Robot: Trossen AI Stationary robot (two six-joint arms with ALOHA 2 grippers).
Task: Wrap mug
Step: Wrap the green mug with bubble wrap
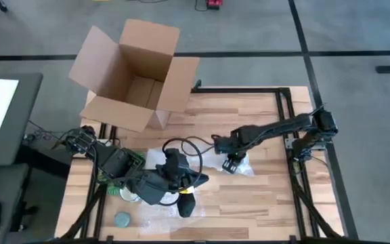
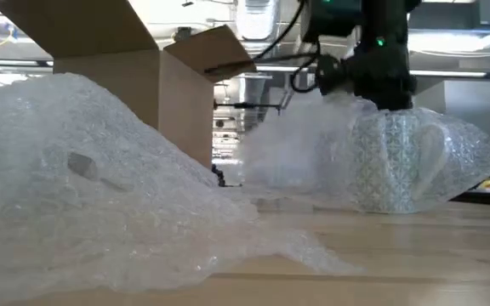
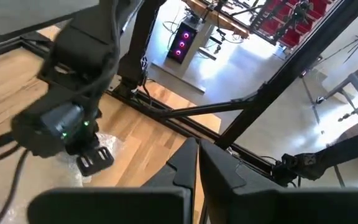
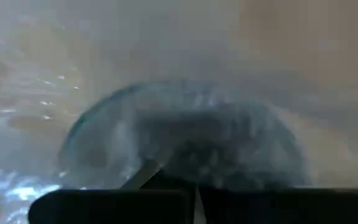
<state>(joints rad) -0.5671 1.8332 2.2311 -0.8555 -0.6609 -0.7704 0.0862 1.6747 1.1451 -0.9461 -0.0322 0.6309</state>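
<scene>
The white mug [image 2: 390,161] stands upright on the table under a sheet of clear bubble wrap [image 2: 296,153], its handle [image 2: 436,153] showing through. From above I see its round rim and dark inside [image 4: 185,137] through the wrap. My right gripper [image 1: 234,163] points down right over the mug, shut on the wrap. The sheet spreads across the table toward the left arm [image 1: 181,159] and rises in a heap [image 2: 75,170] near the front edge. My left gripper [image 3: 197,165] is shut with nothing between its fingers, above the table left of the mug, pointing toward the right gripper. My right gripper comes from above, fingers pointing down, and meets the bubble wrap where it lies over the mug's top [image 2: 373,106]. The wrap itself and the gripper body hide the fingertips, so edge or fold, one layer or several, cannot be told. The mug stays standing on the table.
An open cardboard box [image 1: 134,74] stands at the table's far left corner. A green patterned bundle [image 1: 124,186] and a flat grey-blue disc [image 1: 122,218] lie at the near left by the left arm. The dark and yellow object [image 1: 187,203] near the front edge is part of my left gripper.
</scene>
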